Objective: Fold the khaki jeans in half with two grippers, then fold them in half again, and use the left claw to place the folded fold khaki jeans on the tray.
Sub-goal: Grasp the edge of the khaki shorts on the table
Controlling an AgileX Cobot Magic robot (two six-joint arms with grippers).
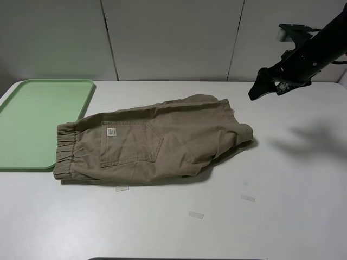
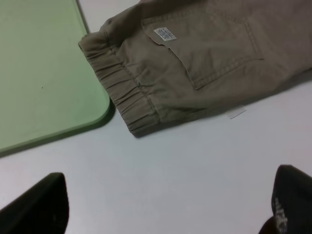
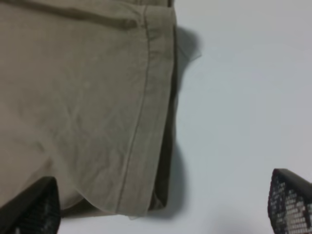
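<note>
Right gripper (image 1: 260, 86): jaws parted, holding nothing, upper right; left gripper (image 2: 163, 207) likewise spread. Khaki jeans (image 1: 157, 143), folded, centre on table (image 1: 293, 206); waistband (image 2: 122, 92) beside mint tray (image 1: 32, 119), perhaps touching.

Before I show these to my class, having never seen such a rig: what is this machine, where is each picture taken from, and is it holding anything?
It is a robot with two arms, each ending in a two-fingered claw. The wide picture is from a camera high above the white table and shows the right claw raised. The other two are from cameras on the wrists, looking past each claw's fingers. On the table lie the khaki jeans, waistband beside a green tray. The left claw and the right are both open, holding nothing.
</note>
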